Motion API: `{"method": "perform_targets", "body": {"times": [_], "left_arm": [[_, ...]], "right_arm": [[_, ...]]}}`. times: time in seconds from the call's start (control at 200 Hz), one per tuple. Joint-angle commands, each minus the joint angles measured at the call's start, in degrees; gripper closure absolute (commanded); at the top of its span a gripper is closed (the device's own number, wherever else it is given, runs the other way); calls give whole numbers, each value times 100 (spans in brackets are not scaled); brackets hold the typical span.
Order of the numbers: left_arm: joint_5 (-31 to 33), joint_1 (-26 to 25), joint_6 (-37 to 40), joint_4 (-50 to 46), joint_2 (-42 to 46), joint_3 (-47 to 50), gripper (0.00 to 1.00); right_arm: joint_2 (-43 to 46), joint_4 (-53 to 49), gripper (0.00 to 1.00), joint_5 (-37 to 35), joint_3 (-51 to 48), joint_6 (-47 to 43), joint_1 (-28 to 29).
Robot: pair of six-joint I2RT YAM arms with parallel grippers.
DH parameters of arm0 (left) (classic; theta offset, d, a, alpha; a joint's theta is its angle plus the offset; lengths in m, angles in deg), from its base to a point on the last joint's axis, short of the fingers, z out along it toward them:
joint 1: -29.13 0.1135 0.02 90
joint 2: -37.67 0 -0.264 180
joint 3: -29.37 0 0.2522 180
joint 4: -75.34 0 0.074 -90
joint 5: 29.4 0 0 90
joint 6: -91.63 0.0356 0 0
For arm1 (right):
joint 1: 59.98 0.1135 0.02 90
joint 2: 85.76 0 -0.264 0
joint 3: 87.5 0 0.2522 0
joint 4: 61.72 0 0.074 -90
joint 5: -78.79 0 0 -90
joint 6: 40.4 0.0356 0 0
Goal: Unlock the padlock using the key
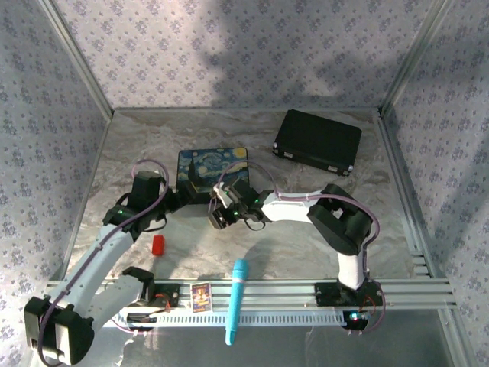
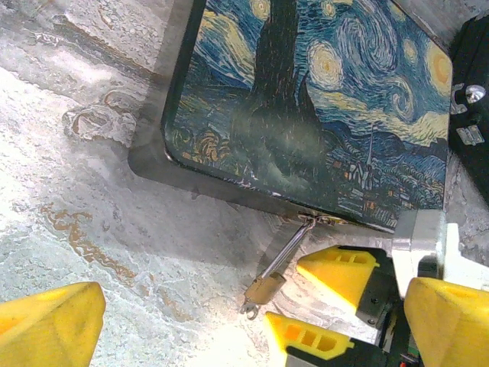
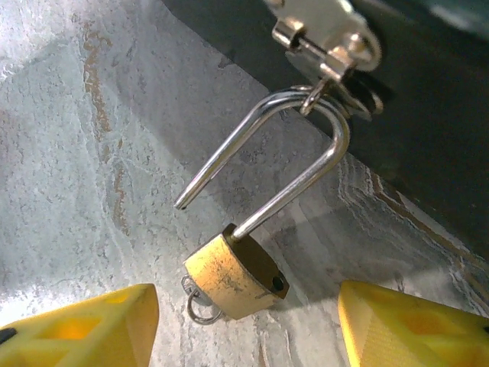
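Observation:
The brass padlock (image 3: 233,275) hangs by its silver shackle (image 3: 306,138) from the hasp (image 3: 328,46) of the starry-night tin (image 1: 214,164). One shackle leg stands free of the body, so the lock is open. The key (image 3: 200,306) sticks out of the padlock's underside, showing only its silvery head and ring. My right gripper (image 3: 244,325) is open, its yellow fingers either side of the padlock without touching it. In the left wrist view the padlock (image 2: 265,289) and key (image 2: 248,310) lie just beyond my open left gripper (image 2: 252,332), beside the right gripper's fingers (image 2: 336,271).
A black case (image 1: 318,142) lies at the back right. A red block (image 1: 158,245) sits near the left arm. A blue pen-like stick (image 1: 237,302) and a small card (image 1: 201,297) rest on the front rail. Metal frame posts border the table.

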Motion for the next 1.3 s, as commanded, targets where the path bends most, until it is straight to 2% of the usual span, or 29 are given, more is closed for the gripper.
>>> {"method": "perform_targets", "body": {"times": [0.0,0.365,0.645,0.835,0.969,1.114,1.299], "left_arm": [[84,35,111,39,58,4,0],[152,35,88,136,-1,114,0],[198,29,79,224,-102,139,0],[174,35,40,306,-151,189,0],[192,35,58,329,-183,198,0],[200,35,68,347,-215,204,0],[214,35,80,373,-289,187,0]], "right_arm": [[-178,150,37,55,103,-235,17],[-498,533,43,298,32,-105,-115],[-733,697,41,182,89,46,-125],[-877,785,52,209,33,66,-140],[-923,863,54,350,16,94,-164],[-850,1035,64,468,-140,217,-199],[-636,1772,76,831,-731,675,-453]]}}
